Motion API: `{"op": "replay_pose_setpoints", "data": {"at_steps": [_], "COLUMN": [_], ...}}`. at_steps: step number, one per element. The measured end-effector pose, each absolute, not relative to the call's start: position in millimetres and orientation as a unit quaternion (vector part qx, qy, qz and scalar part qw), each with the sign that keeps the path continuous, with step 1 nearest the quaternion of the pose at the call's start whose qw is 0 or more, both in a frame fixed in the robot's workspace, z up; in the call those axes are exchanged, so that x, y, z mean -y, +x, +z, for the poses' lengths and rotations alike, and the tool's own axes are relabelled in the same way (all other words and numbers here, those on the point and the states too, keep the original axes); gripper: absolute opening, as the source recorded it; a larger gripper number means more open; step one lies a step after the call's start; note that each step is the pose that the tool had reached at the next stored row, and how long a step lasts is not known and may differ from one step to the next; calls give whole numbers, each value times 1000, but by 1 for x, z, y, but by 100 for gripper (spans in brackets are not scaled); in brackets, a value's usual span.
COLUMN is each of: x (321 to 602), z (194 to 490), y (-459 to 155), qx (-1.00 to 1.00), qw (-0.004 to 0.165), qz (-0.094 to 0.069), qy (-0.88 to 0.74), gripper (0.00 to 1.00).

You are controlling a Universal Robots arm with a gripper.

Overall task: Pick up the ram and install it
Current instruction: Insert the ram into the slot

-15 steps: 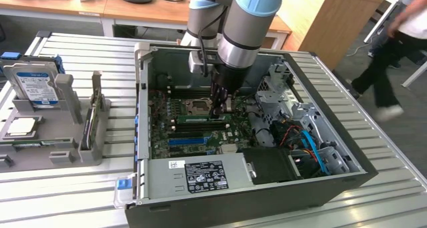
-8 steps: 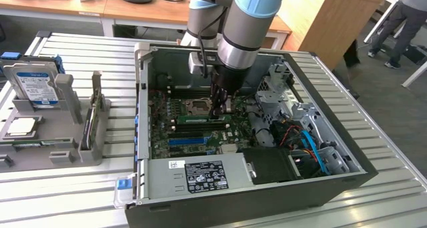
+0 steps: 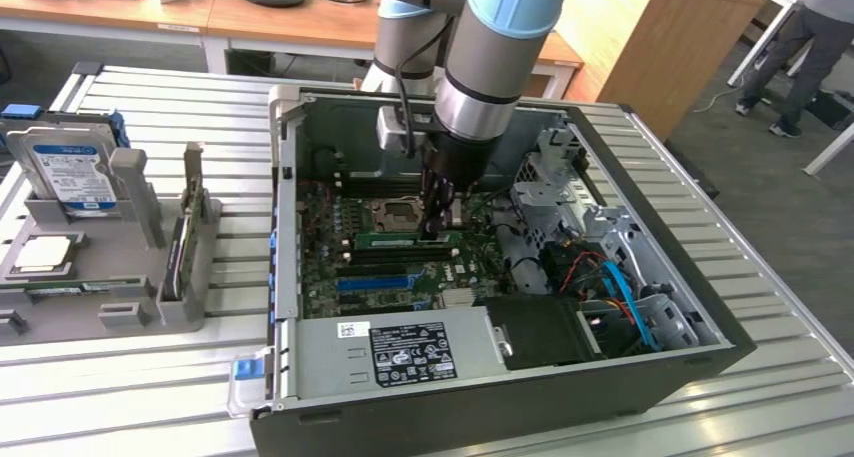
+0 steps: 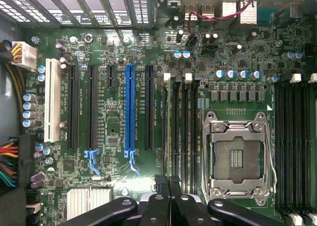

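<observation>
Closed pincer [image 3: 434,227] hangs just above one end of the edge-up ram [image 3: 398,241].

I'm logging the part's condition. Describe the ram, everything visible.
The ram is a long, thin green circuit-board stick standing on edge in a slot on the motherboard, inside the open computer case, beside the processor socket. The shut gripper meets its top edge near one end; whether it clamps or only presses cannot be told.

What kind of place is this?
Probably a robotics lab for PC assembly: an open computer case on a slatted metal table, a grey fixture holding a hard drive, wooden desks behind.
</observation>
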State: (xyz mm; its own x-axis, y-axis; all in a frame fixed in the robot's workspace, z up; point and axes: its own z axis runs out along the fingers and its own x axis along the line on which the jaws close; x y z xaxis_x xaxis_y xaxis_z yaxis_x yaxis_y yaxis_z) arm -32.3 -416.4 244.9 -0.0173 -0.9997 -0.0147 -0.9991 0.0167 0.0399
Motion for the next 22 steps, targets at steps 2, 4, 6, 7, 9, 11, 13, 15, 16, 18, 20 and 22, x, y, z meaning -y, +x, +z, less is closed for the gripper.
{"op": "replay_pose_setpoints", "data": {"at_steps": [2,4,6,7,9,11,13,15,16,18,20,22], "x": [416,416,416,416,415,415,415,416,416,415,415,415], "z": [245,245,245,245,244,244,243,243,243,243,242,242], "y": [-32,-32,-32,-32,-32,-32,-32,-32,-32,-32,-32,-32], "qx": [713,713,713,713,713,713,713,713,713,713,713,713], "qw": [9,9,9,9,9,9,9,9,9,9,9,9], "qz": [-19,-19,-19,-19,-19,-19,-19,-19,-19,-19,-19,-19], "qy": [701,701,701,701,701,701,701,701,701,701,701,701], "gripper": [11,11,11,11,11,11,11,11,11,11,11,11]}}
